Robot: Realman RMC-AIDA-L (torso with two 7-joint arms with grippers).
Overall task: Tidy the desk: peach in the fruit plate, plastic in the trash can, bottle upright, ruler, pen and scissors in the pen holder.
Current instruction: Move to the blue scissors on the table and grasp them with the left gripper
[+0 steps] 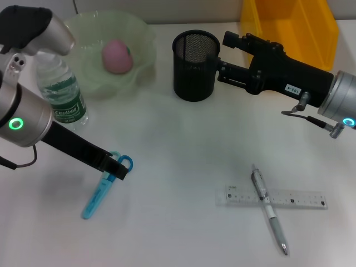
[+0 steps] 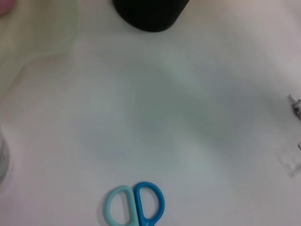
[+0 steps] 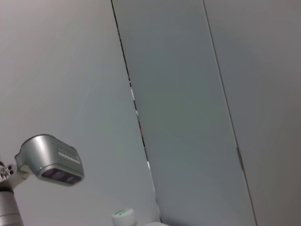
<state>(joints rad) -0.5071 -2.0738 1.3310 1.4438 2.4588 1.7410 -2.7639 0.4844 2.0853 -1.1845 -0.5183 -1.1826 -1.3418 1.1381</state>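
Observation:
Blue scissors (image 1: 103,189) lie on the white desk at the front left; their two handle rings also show in the left wrist view (image 2: 135,210). My left gripper (image 1: 114,166) hovers above the scissors, just by the handles. A black mesh pen holder (image 1: 194,65) stands at the back middle, and my right gripper (image 1: 223,55) hovers open and empty right beside its rim. A clear ruler (image 1: 272,197) lies at the front right with a silver pen (image 1: 270,208) across it. The peach (image 1: 117,55) sits in the green fruit plate (image 1: 139,33). The bottle (image 1: 62,94) stands upright. Some plastic shows.
A yellow bin (image 1: 289,28) stands at the back right behind my right arm. The bottle and plate are close behind my left arm. The right wrist view faces a wall and shows the bottle's cap (image 3: 123,216).

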